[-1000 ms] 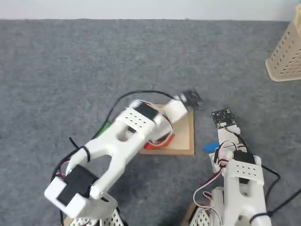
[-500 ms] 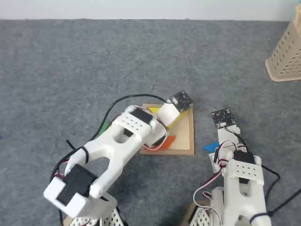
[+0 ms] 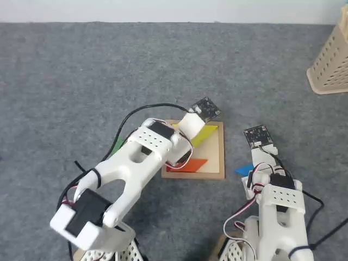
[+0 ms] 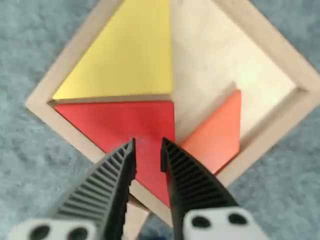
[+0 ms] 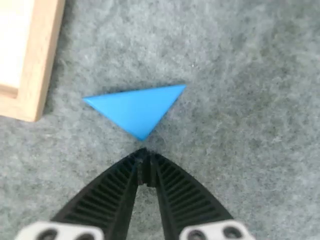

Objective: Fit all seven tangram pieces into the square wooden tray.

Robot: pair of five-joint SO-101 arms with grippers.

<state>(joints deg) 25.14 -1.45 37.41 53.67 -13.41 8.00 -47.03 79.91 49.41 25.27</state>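
The tray (image 3: 204, 174) holds three pieces, yellow triangle (image 4: 127, 55), red triangle (image 4: 120, 122) and orange piece (image 4: 217, 132); the left gripper (image 4: 148, 150) tilts down over the red triangle, slightly parted and empty; the right gripper (image 5: 143, 159), pressed together, sits by one blue triangle (image 5: 137, 107) near the tray; one green piece (image 3: 117, 145) lies half hidden under the left arm (image 3: 136, 163).

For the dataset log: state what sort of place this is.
Probably an indoor tabletop robotics test bench: a grey felt-like mat covers the table, a white left arm and right arm sit side by side, and a wooden puzzle tray lies before them.
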